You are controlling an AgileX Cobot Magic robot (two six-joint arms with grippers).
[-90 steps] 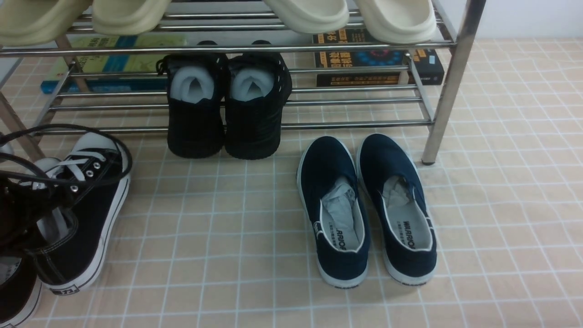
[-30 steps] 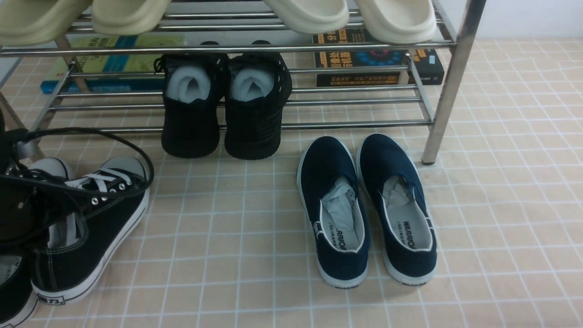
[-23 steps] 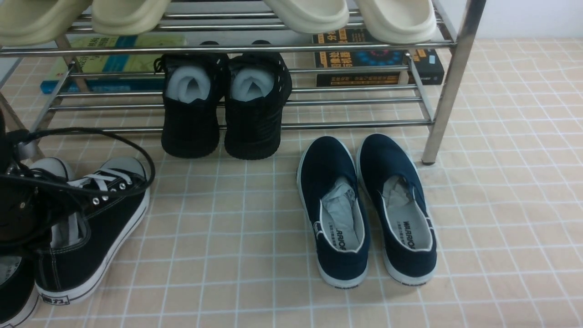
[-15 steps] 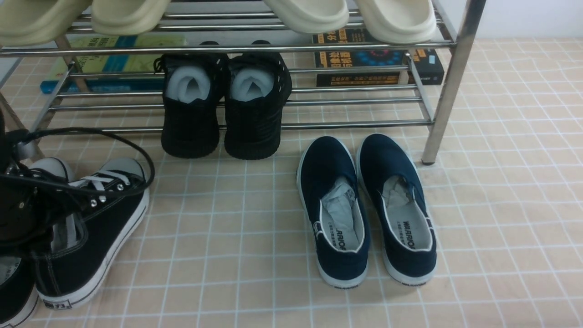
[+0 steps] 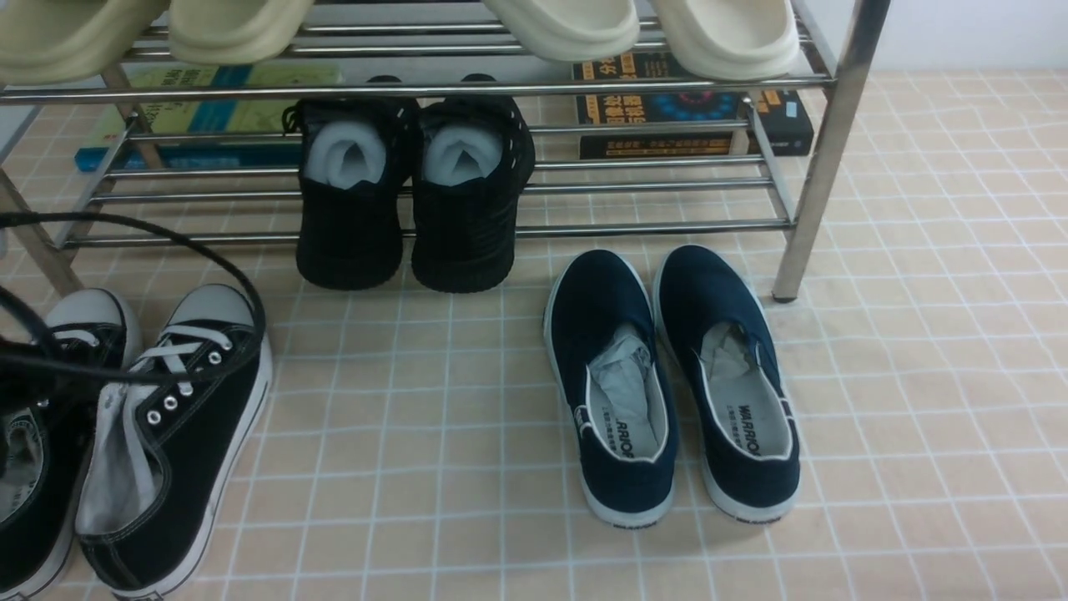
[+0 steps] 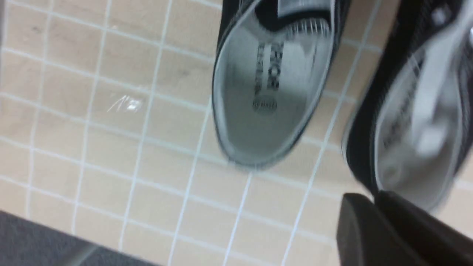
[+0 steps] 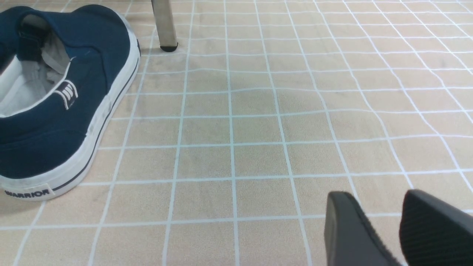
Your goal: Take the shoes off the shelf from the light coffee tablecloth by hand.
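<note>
The two black canvas sneakers lie side by side on the light coffee tablecloth [image 5: 417, 417] at the front left, one [image 5: 167, 434] whole and the other [image 5: 33, 451] cut by the frame edge. Both are off the chrome shelf [image 5: 417, 88]. The left wrist view is blurred and looks down into both sneakers [image 6: 266, 111] [image 6: 417, 122]. My left gripper [image 6: 373, 201] shows there with its fingers together, its tips over the heel of one sneaker. It is out of the front view. My right gripper [image 7: 380, 207] is open and empty, low over bare cloth.
All-black knit shoes [image 5: 409, 200] stand on the shelf's lower tier. Navy slip-ons [image 5: 667, 384] [image 7: 74, 92] sit in front of it. Cream slippers [image 5: 567, 29] are on the top tier, with books [image 5: 692, 108] behind. The shelf post [image 5: 813, 184] stands at the right. The left arm's cable [image 5: 209, 250] loops over the sneakers.
The sneaker that hung tilted from my left gripper now lies flat beside its mate. The left arm has left the front view, and only its cable shows.
</note>
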